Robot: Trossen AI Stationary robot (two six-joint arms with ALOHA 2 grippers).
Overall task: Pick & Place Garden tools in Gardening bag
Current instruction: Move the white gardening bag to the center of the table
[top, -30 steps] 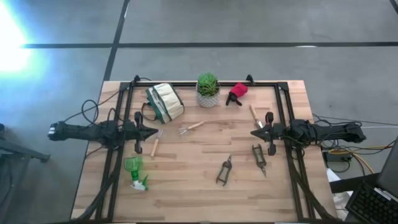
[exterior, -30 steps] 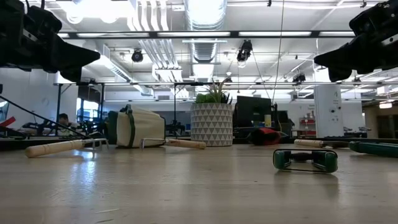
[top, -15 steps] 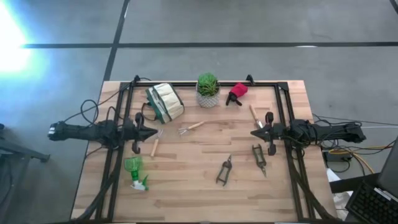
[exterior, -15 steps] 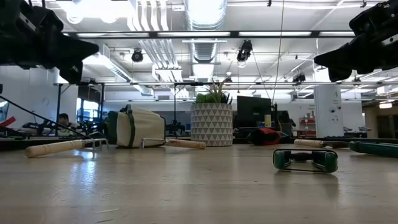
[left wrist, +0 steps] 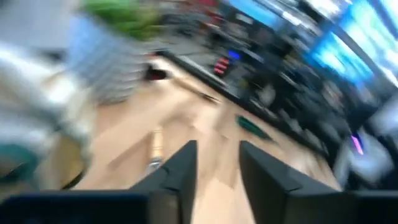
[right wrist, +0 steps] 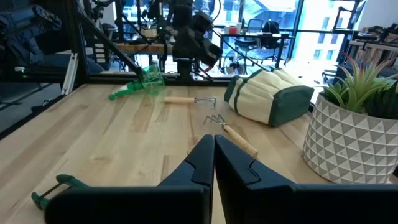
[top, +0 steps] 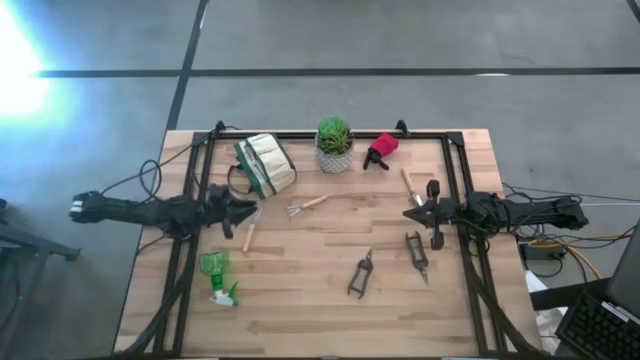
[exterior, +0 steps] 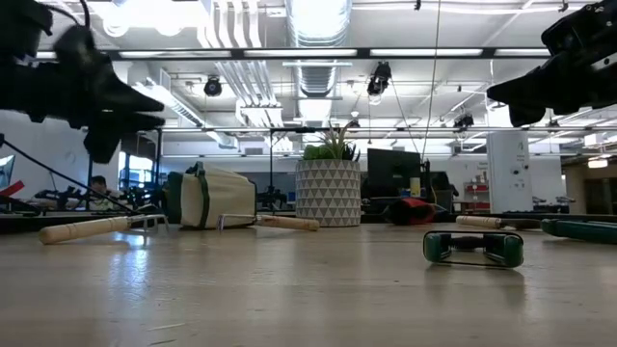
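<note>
The cream-and-olive gardening bag (top: 265,163) lies on its side at the far left of the table. A wooden-handled tool (top: 250,235) lies just near of my left gripper (top: 248,211), which hovers open above the table. A wooden-handled fork (top: 307,205) lies mid-table, and a dibber (top: 410,187) lies far of my right gripper (top: 410,213), which is shut and empty above the table. Two dark pruners (top: 361,273) (top: 417,253) lie near the front. The green spray bottle (top: 217,277) lies at the front left, and the red-and-black sprayer piece (top: 382,148) at the far side.
A green plant in a white pot (top: 334,145) stands between the bag and the red sprayer piece. A black frame (top: 205,150) runs along the table's left, far and right sides. Bare wood lies mid-table between the two grippers.
My left gripper has gone a little toward the table's right edge and down, and has turned about its wrist. My right arm and all the tools have kept still.
</note>
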